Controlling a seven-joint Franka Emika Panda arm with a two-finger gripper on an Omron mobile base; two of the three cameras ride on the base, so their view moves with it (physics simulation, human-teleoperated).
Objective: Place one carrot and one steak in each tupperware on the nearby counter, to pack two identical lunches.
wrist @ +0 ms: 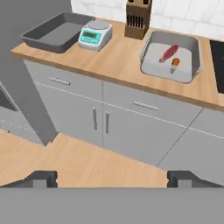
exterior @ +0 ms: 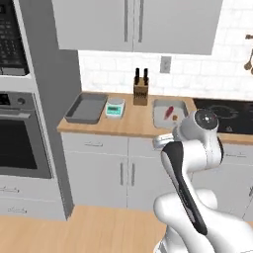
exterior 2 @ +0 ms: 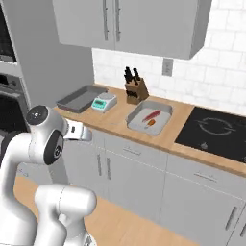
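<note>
Two grey tupperware stand on the wood counter (wrist: 118, 61). The left tupperware (wrist: 52, 35) (exterior: 85, 109) (exterior 2: 79, 99) is empty. In the right tupperware (wrist: 153, 65) (exterior: 159, 112) (exterior 2: 137, 120) a red steak (wrist: 169, 53) (exterior: 169, 110) (exterior 2: 153, 115) lies beside a small orange carrot (wrist: 174, 64) (exterior: 175, 117) (exterior 2: 151, 123). My gripper (wrist: 112, 179) hangs open and empty in front of the cabinet fronts, well short of the counter edge, with its fingertips (wrist: 41, 178) far apart.
A teal-faced kitchen scale (wrist: 95, 35) sits between the two containers, and a knife block (wrist: 138, 17) stands behind at the wall. A black cooktop (exterior 2: 214, 132) lies right of the right container. A wall oven (exterior: 20, 133) fills the tall unit on the left.
</note>
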